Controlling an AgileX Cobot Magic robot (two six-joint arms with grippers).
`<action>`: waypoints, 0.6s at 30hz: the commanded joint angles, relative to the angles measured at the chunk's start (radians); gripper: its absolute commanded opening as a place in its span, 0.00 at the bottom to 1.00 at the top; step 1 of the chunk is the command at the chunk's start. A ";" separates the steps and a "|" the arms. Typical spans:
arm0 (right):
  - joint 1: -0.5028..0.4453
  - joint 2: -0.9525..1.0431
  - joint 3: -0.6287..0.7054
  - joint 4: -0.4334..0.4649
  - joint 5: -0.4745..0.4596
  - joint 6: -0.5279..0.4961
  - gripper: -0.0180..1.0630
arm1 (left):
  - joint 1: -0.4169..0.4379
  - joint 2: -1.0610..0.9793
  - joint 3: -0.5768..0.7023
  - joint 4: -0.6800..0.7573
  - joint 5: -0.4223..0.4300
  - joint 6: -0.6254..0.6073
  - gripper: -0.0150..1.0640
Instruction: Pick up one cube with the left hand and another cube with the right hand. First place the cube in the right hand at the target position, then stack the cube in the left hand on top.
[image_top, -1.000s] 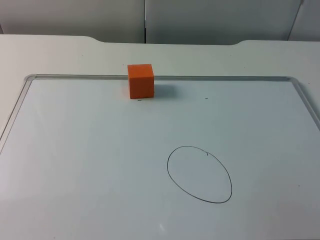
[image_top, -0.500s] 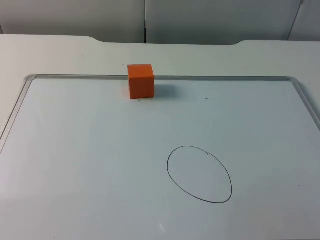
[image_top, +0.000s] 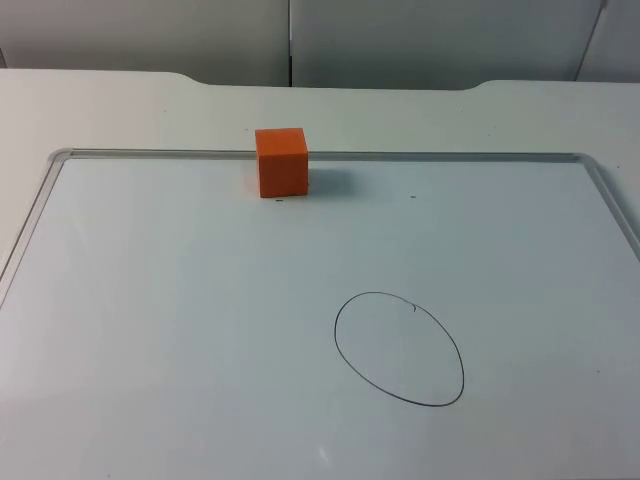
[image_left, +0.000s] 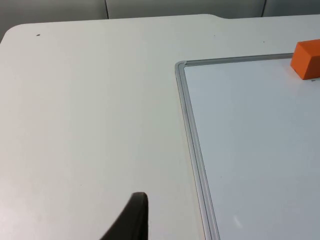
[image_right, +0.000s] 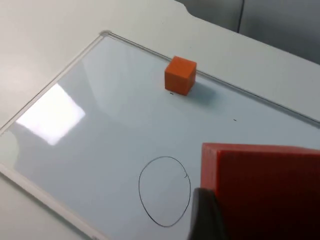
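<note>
Our right pincer (image_right: 235, 220) pinches a red cube (image_right: 260, 192) back from the whiteboard (image_top: 200, 330), the drawn circle (image_right: 165, 191) lying ahead of it. The orange cube (image_left: 306, 59) sits at the board's far edge, well ahead of our left pincer (image_left: 131, 220) (grip state we cannot tell), which waits over the counter (image_left: 90, 110).

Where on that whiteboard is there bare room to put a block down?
Nearly all of the whiteboard is bare. The drawn circle has nothing in it, and so does the stretch between it and the orange cube, which sits alone at the far rim. The right gripper holds a red cube back from the board; the left gripper waits over the table beside the board.
</note>
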 joint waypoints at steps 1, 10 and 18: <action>0.003 -0.007 0.003 0.022 -0.029 -0.045 0.01 | 0.004 -0.005 0.007 0.000 -0.007 0.000 0.93; 0.003 -0.007 0.003 0.022 -0.053 -0.087 0.01 | 0.004 -0.005 0.007 0.000 -0.007 0.000 0.93; 0.001 -0.005 0.003 -0.135 -0.080 0.166 0.01 | 0.004 -0.005 0.007 0.000 -0.007 0.000 0.93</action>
